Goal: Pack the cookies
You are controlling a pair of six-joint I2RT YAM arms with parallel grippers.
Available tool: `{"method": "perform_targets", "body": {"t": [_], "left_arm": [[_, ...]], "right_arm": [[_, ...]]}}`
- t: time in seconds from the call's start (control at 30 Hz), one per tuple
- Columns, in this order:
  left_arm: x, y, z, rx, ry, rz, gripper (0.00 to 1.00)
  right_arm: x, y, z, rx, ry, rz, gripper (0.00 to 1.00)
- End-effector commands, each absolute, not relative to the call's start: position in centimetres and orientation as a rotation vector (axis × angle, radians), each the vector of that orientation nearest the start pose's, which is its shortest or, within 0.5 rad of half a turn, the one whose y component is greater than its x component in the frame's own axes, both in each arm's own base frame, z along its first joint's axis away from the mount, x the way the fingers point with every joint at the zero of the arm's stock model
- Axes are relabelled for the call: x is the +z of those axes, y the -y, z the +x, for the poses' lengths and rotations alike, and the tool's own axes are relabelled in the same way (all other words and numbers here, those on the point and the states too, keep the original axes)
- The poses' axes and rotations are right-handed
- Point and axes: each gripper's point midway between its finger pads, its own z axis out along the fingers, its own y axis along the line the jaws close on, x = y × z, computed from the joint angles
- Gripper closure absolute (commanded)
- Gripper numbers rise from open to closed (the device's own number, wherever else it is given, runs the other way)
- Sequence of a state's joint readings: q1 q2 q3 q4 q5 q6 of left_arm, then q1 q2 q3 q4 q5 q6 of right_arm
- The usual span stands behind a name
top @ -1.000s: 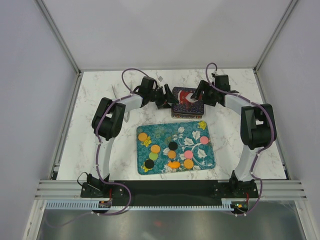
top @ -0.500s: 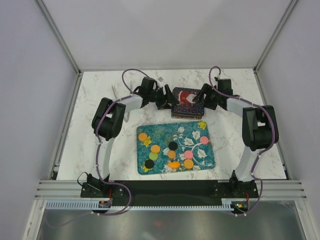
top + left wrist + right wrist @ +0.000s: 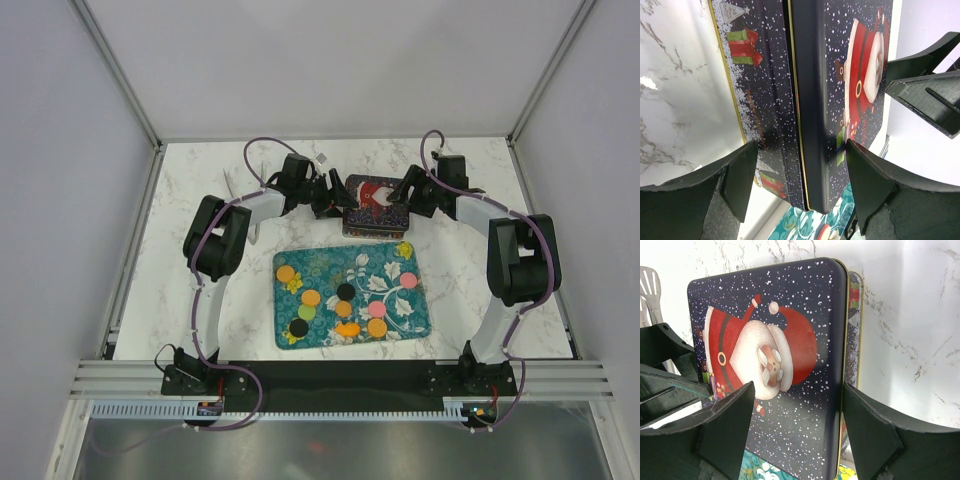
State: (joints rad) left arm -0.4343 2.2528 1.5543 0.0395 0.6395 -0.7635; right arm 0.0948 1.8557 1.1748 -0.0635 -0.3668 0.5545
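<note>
Left pincer (image 3: 328, 196) and right pincer (image 3: 403, 192) face each other across a Christmas tin (image 3: 372, 205) at the far middle of the marble bench (image 3: 200, 180), one at each end of it. In the left wrist view the left pincer (image 3: 801, 150) is spread wide, its two dark fingers (image 3: 737, 182) standing either side of the tin's end, with the gift-patterned side wall and the dark rim of the lid (image 3: 850, 75) between them. It has hold of nothing, and whether a finger touches the metal cannot be told. The right pincer (image 3: 799, 390) is just as wide apart in its own view, with the Santa picture on the lid (image 3: 780, 340) filling the gap between its fingers (image 3: 727, 427); it too grips nothing. The lid lies on top of the tin, and whether it is pressed fully home cannot be told. The cookies (image 3: 345, 292) lie on a teal flowered tray (image 3: 325, 262) just on the near side of the tin, between the two arms. They are small flat discs in orange, pink, green and black, scattered loosely across the tray, most of them apart and a few touching. None is in the tin's reach of either pincer.
</note>
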Motion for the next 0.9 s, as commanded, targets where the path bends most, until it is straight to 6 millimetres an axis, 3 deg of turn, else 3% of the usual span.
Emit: {"method": "perform_targets", "body": {"t": [0.0,0.3,0.87], "left_arm": [[9.0,35.8,43.6,-1.349,-2.37,0.093,0.23],[9.7,36.1,43.5,-1.368,-2.346,0.103,0.22],[10.7,36.4,43.1,-1.391,-2.311,0.117,0.21]], "right_arm": [[12.4,-14.1,46.9,0.827,-2.242,0.272,0.23],[12.1,-14.2,47.0,0.773,-2.264,0.24,0.31],[11.5,-14.7,47.1,0.657,-2.314,0.186,0.32]]}}
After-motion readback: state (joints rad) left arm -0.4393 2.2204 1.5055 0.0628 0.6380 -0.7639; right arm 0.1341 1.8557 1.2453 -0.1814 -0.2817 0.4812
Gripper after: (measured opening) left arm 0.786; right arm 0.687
